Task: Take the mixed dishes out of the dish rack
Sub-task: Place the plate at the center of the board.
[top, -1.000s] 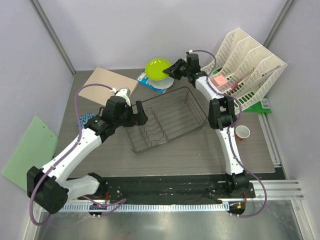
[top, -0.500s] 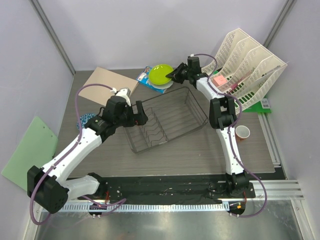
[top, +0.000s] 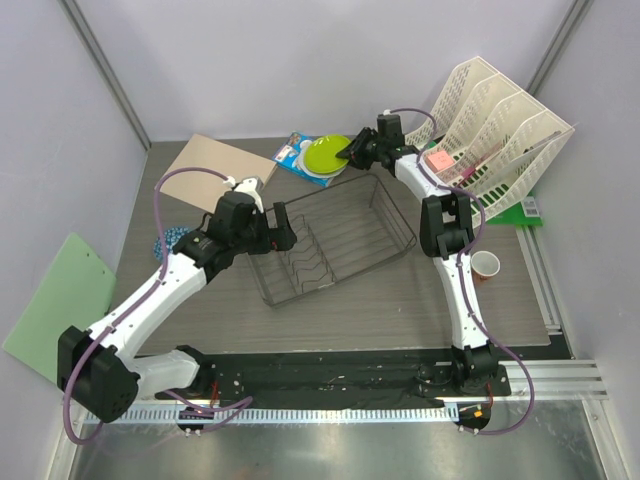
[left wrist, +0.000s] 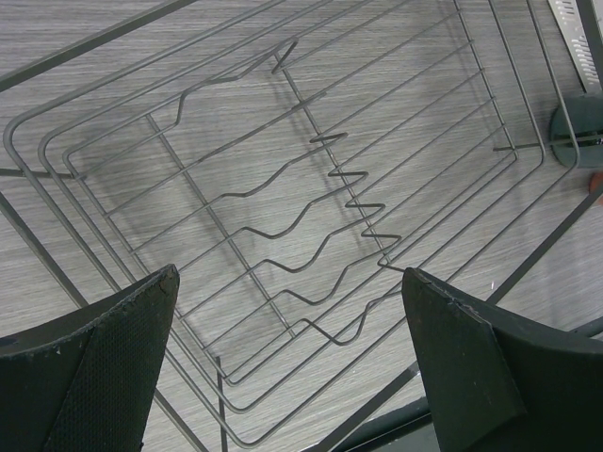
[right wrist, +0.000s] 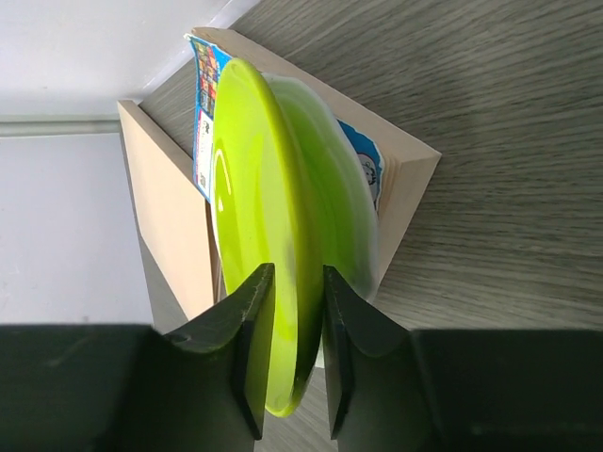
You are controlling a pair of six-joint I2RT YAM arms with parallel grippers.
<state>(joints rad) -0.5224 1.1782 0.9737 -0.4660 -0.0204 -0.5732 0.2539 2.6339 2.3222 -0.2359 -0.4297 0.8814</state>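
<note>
My right gripper (top: pixel 351 153) (right wrist: pixel 294 273) is opening around the near rim of the lime-green plate (top: pixel 325 155) (right wrist: pixel 273 235). The plate lies low behind the rack, over a white plate (top: pixel 322 177) and a blue packet (top: pixel 292 152) (right wrist: pixel 203 104). Its far side is blurred in the right wrist view. The dark wire dish rack (top: pixel 330 240) (left wrist: pixel 349 174) sits mid-table with no dishes showing inside. My left gripper (top: pixel 283 225) (left wrist: pixel 290 278) hangs open over the rack's left end, holding nothing. A salmon-pink cup (top: pixel 485 265) stands right of the right arm.
A cardboard sheet (top: pixel 215 160) (right wrist: pixel 160 217) lies at the back left, under the packet's edge. A white slotted organiser (top: pixel 500 130) fills the back right corner. A blue speckled thing (top: pixel 172 240) shows left of my left arm. A green board (top: pixel 55 300) leans at the far left.
My right gripper has lowered the lime-green plate from tilted-up to nearly flat on the white plate and packet. The left arm has stayed in place.
</note>
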